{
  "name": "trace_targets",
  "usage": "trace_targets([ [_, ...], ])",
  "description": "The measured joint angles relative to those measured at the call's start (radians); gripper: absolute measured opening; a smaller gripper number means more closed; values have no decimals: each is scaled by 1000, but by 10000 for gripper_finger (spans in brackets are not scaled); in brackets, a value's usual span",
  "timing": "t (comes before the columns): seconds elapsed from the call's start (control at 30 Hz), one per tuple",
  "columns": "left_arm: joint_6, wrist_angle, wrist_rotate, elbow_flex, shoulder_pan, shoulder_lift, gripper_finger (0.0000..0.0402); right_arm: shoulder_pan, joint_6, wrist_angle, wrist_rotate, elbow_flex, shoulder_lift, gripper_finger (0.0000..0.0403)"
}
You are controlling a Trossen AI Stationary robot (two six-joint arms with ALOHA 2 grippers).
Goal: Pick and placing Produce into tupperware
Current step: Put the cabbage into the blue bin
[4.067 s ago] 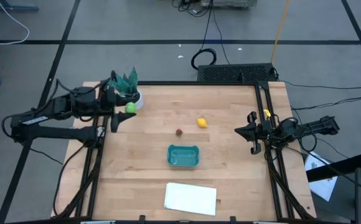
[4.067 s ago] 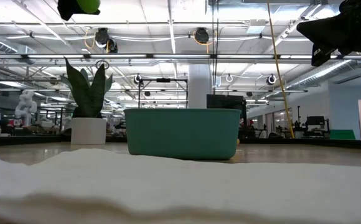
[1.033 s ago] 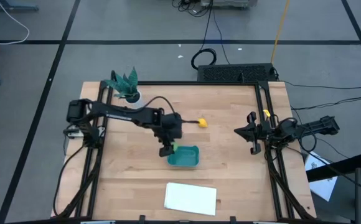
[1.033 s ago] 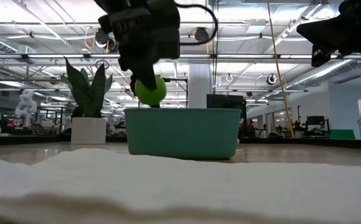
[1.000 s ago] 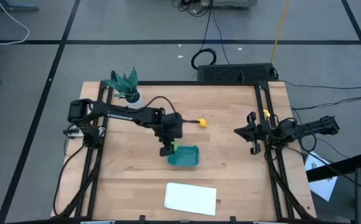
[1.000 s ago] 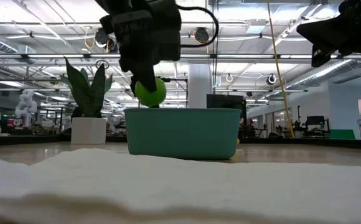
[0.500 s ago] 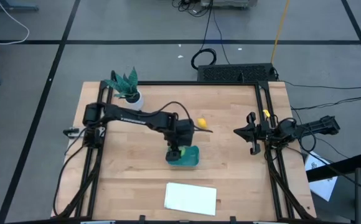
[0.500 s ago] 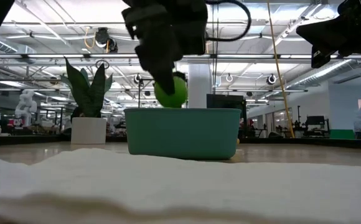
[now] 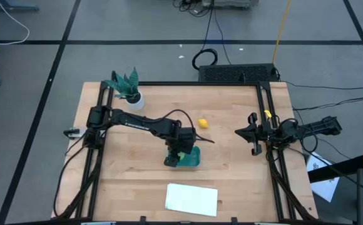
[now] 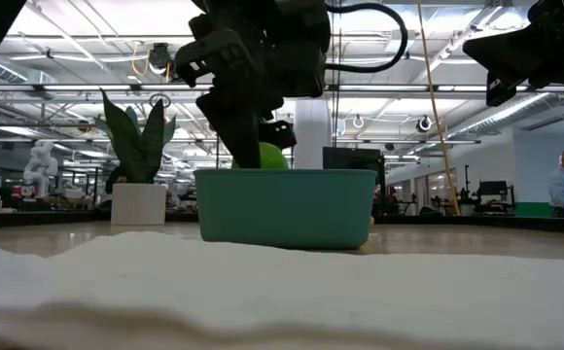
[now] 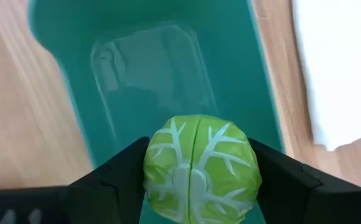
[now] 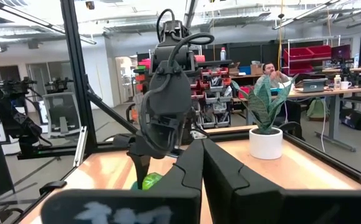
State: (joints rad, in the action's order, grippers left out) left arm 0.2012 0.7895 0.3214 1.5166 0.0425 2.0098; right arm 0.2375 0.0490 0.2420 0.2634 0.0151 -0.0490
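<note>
Reaching across the wooden table [image 9: 131,181], our left gripper [image 9: 180,150] hangs over the teal tupperware [image 9: 191,158] near the table's middle, jaws clamped on the round light-green produce [image 11: 200,168], which sits just above the container's bare floor. Our right gripper [image 9: 250,133] waits at the right edge, fingers pressed together on nothing. Farther back lies the yellow lemon-like piece [image 9: 202,122], apart from the container. We cannot see the red piece.
</note>
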Motion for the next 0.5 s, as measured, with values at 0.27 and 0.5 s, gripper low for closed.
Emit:
trace_targets([
  [0.27,39,1,18,0,-10,7,236,0,0,0,0,0,0,0],
  [0.5,101,0,18,0,-10,7,236,0,0,0,0,0,0,0],
])
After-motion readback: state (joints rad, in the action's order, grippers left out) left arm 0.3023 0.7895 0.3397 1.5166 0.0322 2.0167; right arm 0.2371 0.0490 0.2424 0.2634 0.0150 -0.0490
